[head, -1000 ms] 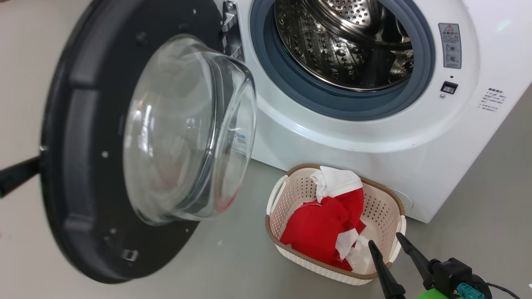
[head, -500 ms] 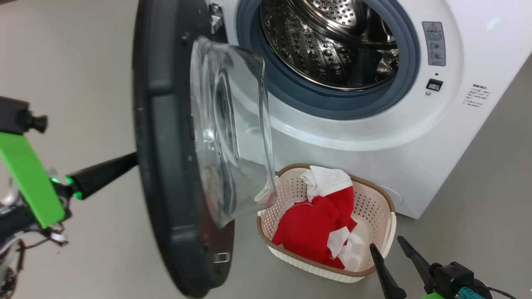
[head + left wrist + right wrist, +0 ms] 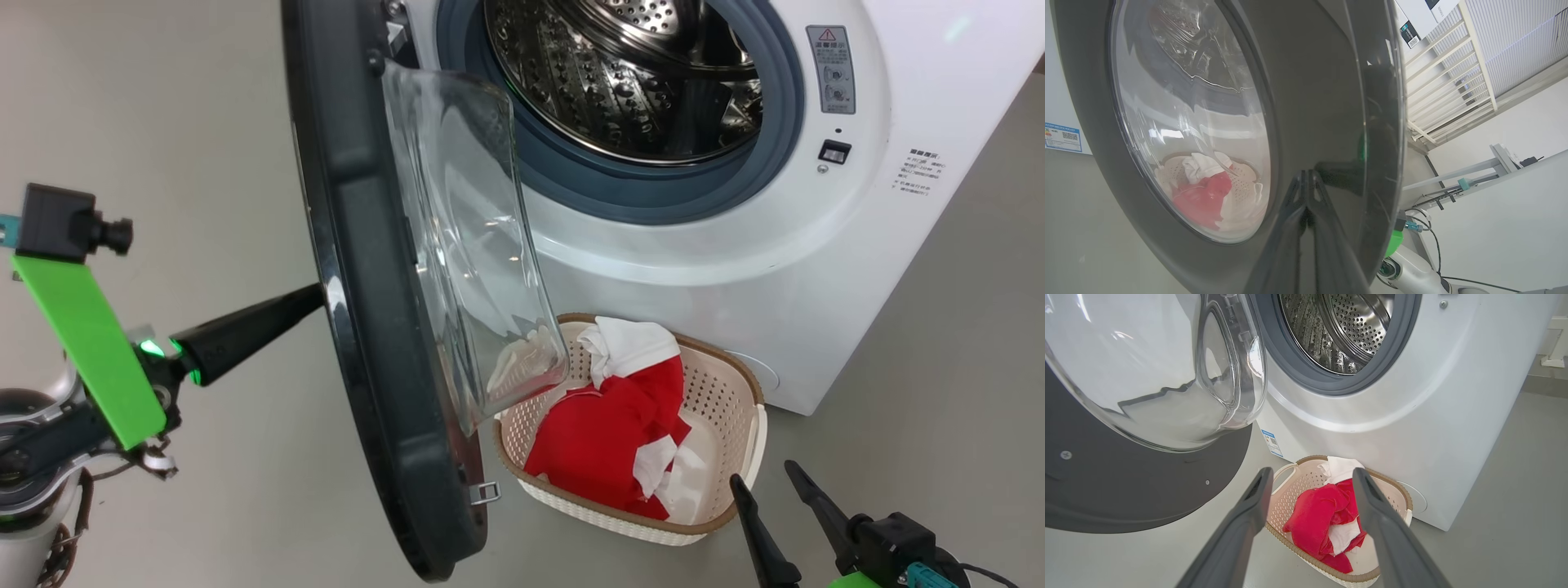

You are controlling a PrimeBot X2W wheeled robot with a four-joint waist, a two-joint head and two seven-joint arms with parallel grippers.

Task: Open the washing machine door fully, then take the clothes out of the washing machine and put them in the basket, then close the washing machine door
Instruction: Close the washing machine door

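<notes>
The door (image 3: 359, 245) stood roughly half-way round on its hinge, edge-on to the head view, with its glass bowl hanging over the near corner of the basket (image 3: 718, 408); whether glass and basket touched could not be told. The clothes (image 3: 604, 433) lay in that basket on the floor (image 3: 245, 506), just in front of the washing machine (image 3: 735, 269), whose drum looked empty.

The door was probably heavy and quite stiff, and free to swing only about its hinge. Its black outer face was glossy and likely slippery under a hard tip, and the bulging glass was the breakable part. A flat push on the dark rim, well out from the hinge, looked the best way to handle it, never on the glass.

The left jaws were shut tight together, gripping nothing, their joined tips pressed against the door's outer face. The right jaws stood wide apart and empty, poised above the floor and aimed at the basket.
</notes>
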